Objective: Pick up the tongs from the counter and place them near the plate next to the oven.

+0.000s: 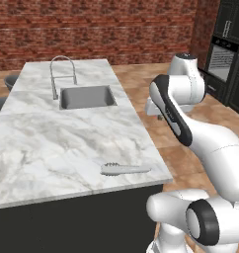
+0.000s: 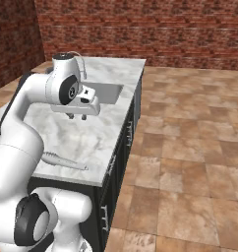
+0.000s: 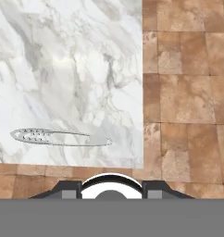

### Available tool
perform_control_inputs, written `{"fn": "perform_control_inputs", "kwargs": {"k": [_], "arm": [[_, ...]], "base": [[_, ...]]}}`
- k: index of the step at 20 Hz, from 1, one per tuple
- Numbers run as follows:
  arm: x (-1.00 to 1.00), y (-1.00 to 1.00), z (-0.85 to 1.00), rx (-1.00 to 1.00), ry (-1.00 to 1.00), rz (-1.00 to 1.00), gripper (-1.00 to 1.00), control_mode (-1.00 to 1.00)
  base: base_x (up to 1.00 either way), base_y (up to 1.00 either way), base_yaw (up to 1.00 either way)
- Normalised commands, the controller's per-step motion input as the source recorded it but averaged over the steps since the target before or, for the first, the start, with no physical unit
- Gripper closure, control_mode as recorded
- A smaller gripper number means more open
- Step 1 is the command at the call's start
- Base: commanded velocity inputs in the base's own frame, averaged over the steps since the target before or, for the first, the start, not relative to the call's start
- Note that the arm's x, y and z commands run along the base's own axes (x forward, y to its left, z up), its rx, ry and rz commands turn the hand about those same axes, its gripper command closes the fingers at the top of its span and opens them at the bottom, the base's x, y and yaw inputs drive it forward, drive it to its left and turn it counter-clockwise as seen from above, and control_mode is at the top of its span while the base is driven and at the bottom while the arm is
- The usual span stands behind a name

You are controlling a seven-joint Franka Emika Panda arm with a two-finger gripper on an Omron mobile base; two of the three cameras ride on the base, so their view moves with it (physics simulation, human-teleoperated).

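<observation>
Marble, white with grey veins, covers the bench (image 1: 52,143), which fills the left and centre of the left base view. Slim light-grey tongs (image 1: 124,169) lie flat on it near the front right corner, toothed end pointing toward the left of the frame, nothing touching them. In the right base view the tongs (image 2: 64,161) sit at the lower left, close to the bench's near edge. From the hand view they lie low in the frame, scalloped end at the left, well inside the bench (image 3: 67,69) edge that runs down the middle of the picture, with brown floor tiles (image 3: 188,92) to the right.

A steel sink (image 1: 87,97) with an arched faucet (image 1: 62,74) sits in the upper middle of the left base view. The oven (image 1: 221,59) stands at the upper right, set in dark cabinetry.

The claw (image 2: 76,116) hangs in the air above the bench in the right base view, just in front of the sink, well apart from the tongs. Its short dark fingertips (image 2: 71,116) appear spread apart with nothing between them, though they are small and hard to read.
</observation>
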Motion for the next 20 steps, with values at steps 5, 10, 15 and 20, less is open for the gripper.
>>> {"fn": "perform_control_inputs", "kwargs": {"k": [5, 10, 15, 20], "arm": [[-0.01, 0.0, -0.01, 0.0, -0.03, 0.07, -1.0, -1.0], [-0.11, 0.0, -0.1, 0.0, -0.01, 0.21, -1.0, -1.0], [-0.14, 0.0, -0.18, -0.05, 0.03, 0.31, -1.0, -1.0], [-0.09, 0.0, -0.28, -0.15, 0.11, 0.37, -1.0, -1.0]], "base": [[0.0, 0.0, 0.0], [0.0, 0.0, 0.0], [0.0, 0.0, 0.0], [0.0, 0.0, 0.0]]}}
